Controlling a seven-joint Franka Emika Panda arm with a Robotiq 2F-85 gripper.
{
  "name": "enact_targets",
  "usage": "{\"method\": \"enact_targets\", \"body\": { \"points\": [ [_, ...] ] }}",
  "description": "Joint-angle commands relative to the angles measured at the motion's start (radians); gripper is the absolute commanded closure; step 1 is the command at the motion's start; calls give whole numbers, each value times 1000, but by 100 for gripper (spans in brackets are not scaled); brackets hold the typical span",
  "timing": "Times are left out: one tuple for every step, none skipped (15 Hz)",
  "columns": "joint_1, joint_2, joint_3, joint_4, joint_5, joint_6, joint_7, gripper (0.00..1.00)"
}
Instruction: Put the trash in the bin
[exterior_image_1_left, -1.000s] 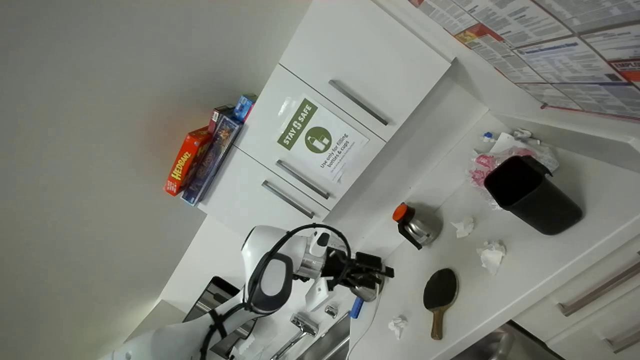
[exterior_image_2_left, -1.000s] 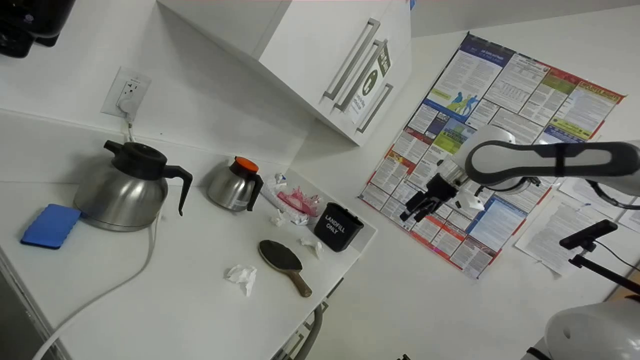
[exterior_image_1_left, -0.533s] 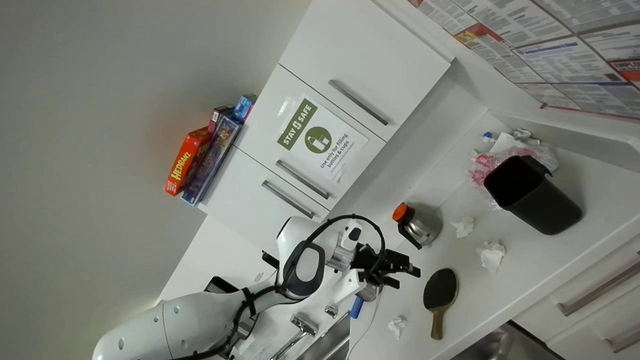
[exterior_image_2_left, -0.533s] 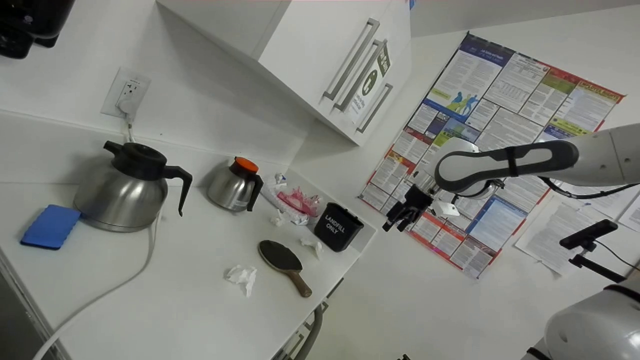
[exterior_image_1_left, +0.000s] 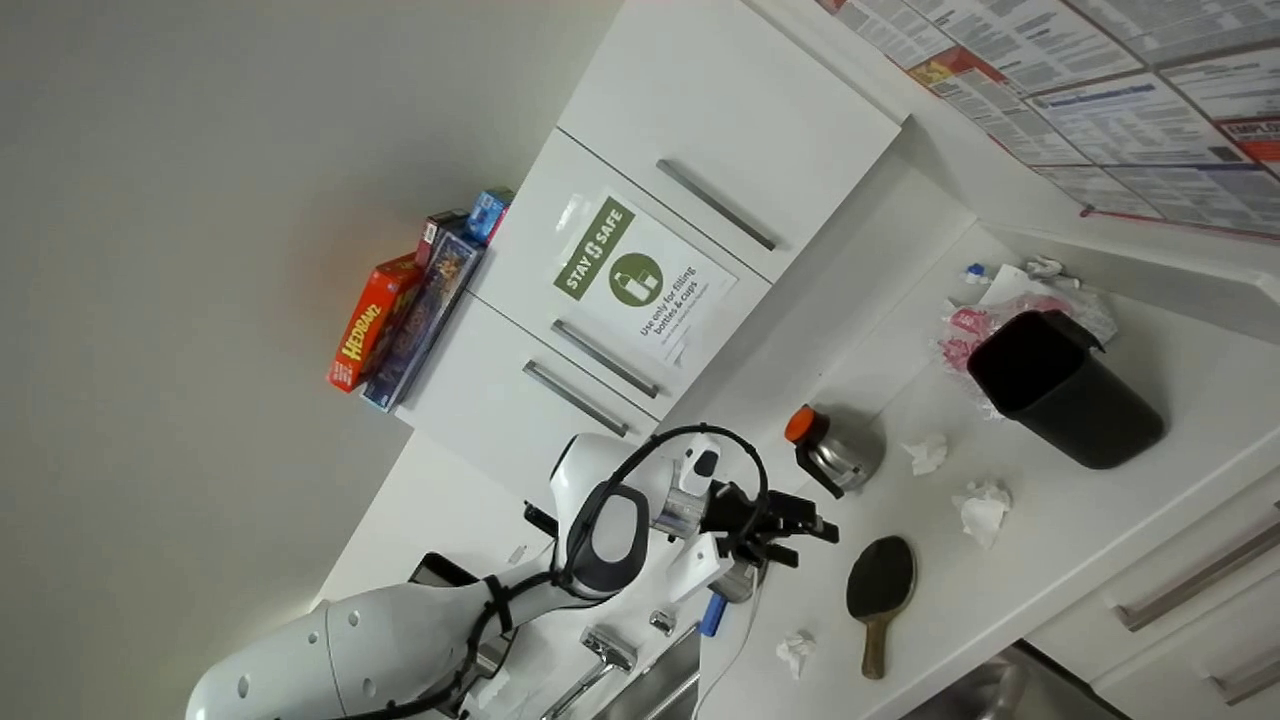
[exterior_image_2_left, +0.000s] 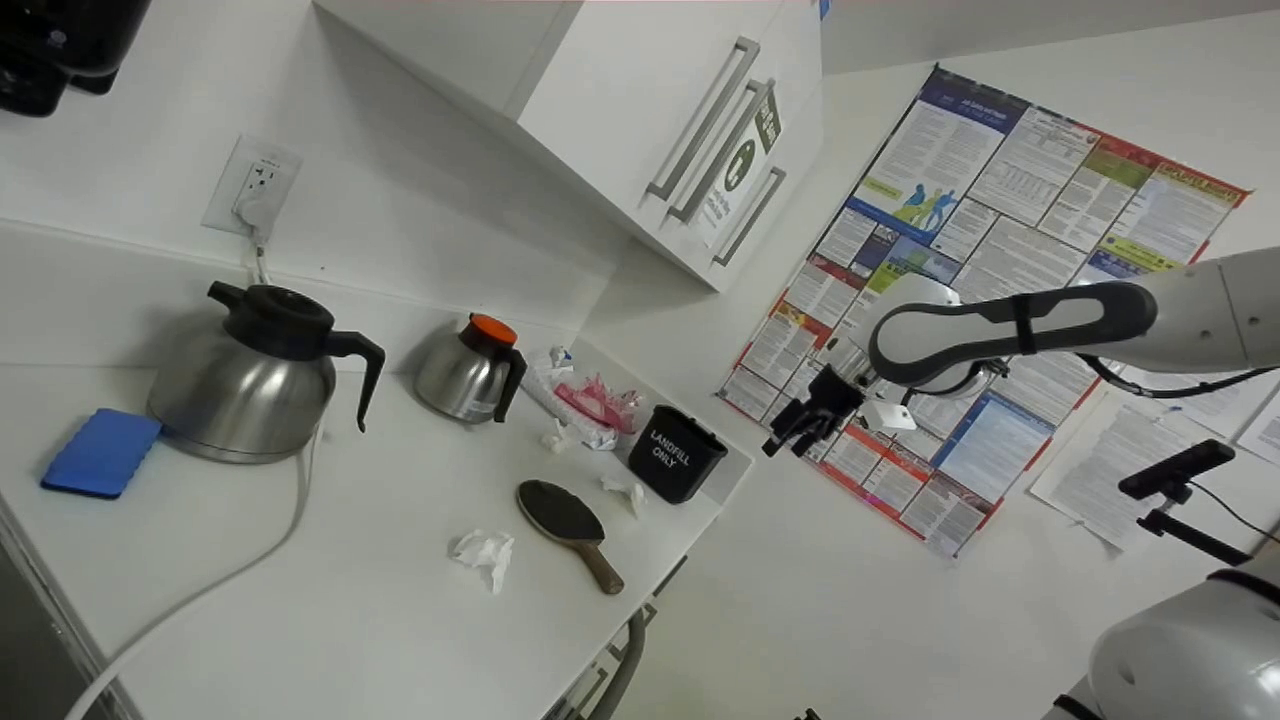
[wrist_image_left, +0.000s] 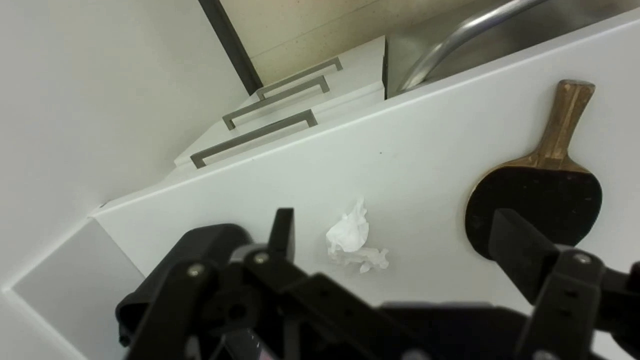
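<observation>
The trash is white crumpled paper wads (exterior_image_1_left: 984, 513) on the counter. In an exterior view, wads lie near the bin, near the small pot (exterior_image_1_left: 926, 454) and left of the paddle (exterior_image_1_left: 796, 652). They also show in an exterior view (exterior_image_2_left: 485, 556). In the wrist view, a wad (wrist_image_left: 350, 232) appears between my fingers, well beyond them. The bin is a black upright box, open at the top, in both exterior views (exterior_image_1_left: 1085, 405) (exterior_image_2_left: 675, 455); the wrist view shows it partly hidden behind a finger (wrist_image_left: 212, 242). My gripper (wrist_image_left: 395, 220) is open and empty, raised above the counter (exterior_image_1_left: 812, 545) (exterior_image_2_left: 785, 447).
A black paddle with a wooden handle (exterior_image_1_left: 880, 580) lies on the counter. A small steel pot with an orange lid (exterior_image_2_left: 465, 375), a large steel pot (exterior_image_2_left: 250, 390), a blue sponge (exterior_image_2_left: 100, 452) and a pink-and-white plastic bag (exterior_image_2_left: 600, 405) stand or lie around. Cabinets (exterior_image_1_left: 700, 120) hang above.
Over the last second the arm has moved right in one exterior view and left and slightly down in the other, mostly in the first half. The wads and bin have not moved.
</observation>
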Motion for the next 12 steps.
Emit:
{"method": "enact_targets", "body": {
  "points": [
    [-18,99,13,46,-28,117,20,0],
    [-21,130,13,57,-32,153,22,0],
    [-20,168,12,72,-31,186,17,0],
    [-18,203,10,86,-25,215,10,0],
    [-19,247,10,104,-33,249,8,0],
    [-17,290,10,127,-34,274,6,0],
    [-15,337,9,154,-32,294,2,0],
    [-15,383,8,185,-36,308,5,0],
    [-12,424,8,216,-21,310,-4,0],
    [-10,462,11,249,-4,307,-14,0],
    [-10,496,13,279,3,301,-19,0],
    [-11,528,16,311,7,290,-21,0]
  ]
}}
